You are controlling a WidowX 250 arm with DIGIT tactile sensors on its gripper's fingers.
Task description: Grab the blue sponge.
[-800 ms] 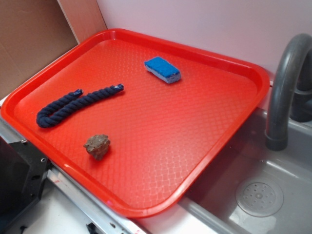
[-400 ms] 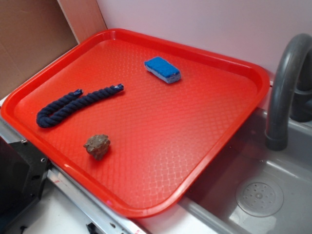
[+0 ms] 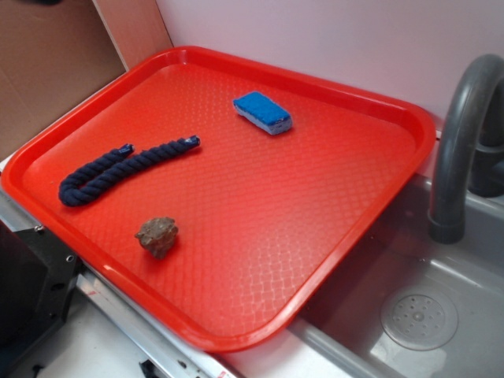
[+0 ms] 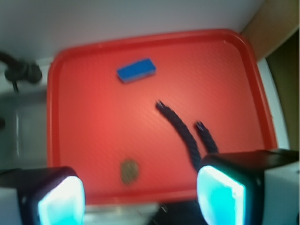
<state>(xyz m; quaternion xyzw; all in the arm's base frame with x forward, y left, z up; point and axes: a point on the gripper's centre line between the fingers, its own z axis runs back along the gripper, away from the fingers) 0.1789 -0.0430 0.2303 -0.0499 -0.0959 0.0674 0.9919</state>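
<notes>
The blue sponge (image 3: 262,112) lies flat on the far part of the red tray (image 3: 331,252), alone and untouched. The wrist view shows the blue sponge (image 4: 136,70) near the tray's (image 4: 84,117) far side, well ahead of me. My gripper (image 4: 139,197) hovers high over the tray's near edge, open, with nothing between its two cyan-lit fingers (image 4: 220,192). The exterior view does not show the gripper.
A dark navy twisted rope (image 3: 118,169) lies on the tray's left, and a brown rock (image 3: 157,236) sits near its front edge. A grey sink (image 3: 417,315) with a curved faucet (image 3: 461,150) is to the right. Brown cardboard (image 3: 55,63) stands at the left.
</notes>
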